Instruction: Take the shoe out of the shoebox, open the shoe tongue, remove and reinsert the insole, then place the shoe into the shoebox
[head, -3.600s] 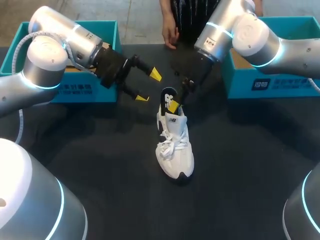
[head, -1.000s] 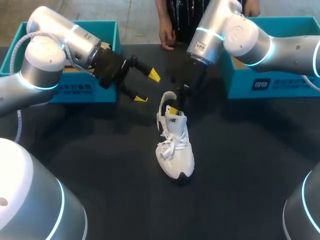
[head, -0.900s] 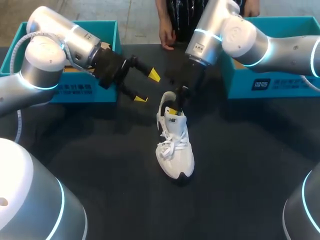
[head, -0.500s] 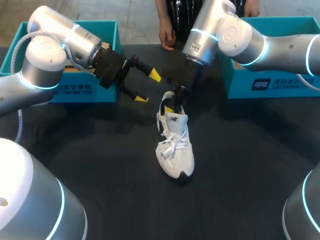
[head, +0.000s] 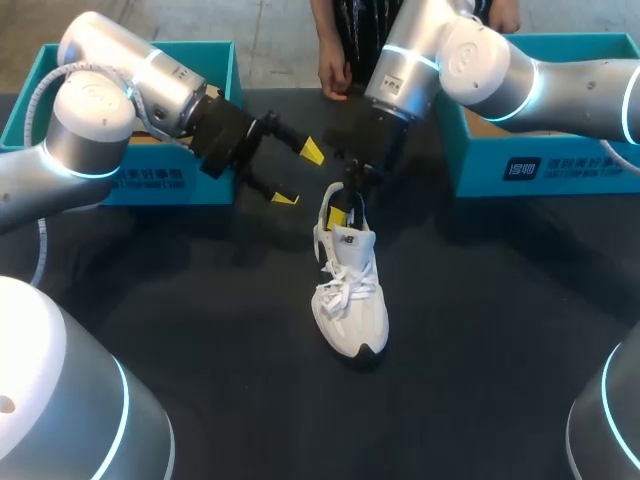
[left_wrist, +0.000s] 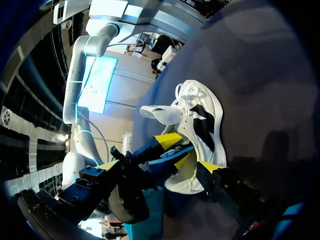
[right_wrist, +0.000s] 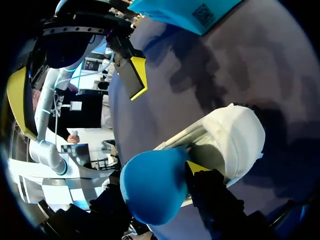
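A white shoe (head: 350, 290) stands upright mid-table, toe toward me. My right gripper (head: 345, 205) is over its heel opening, one yellow tip down inside the collar. In the left wrist view its fingers stand apart around the edge of a blue insole (left_wrist: 172, 151), beside the shoe (left_wrist: 202, 125). The right wrist view shows the insole's (right_wrist: 152, 185) rounded end against a fingertip (right_wrist: 197, 167) of my right gripper (right_wrist: 175, 180) at the shoe's (right_wrist: 235, 135) opening; the other finger is hidden. My left gripper (head: 297, 172) hangs wide open a little left of the heel, holding nothing.
A teal shoebox (head: 150, 180) stands at the back left behind my left arm. Another teal box (head: 540, 160) sits at the back right under my right arm. A person's hand (head: 335, 75) hangs at the table's far edge.
My right gripper's fingers have spread apart at the shoe's heel and its wrist has shifted slightly back. The left arm and the shoe have stayed put.
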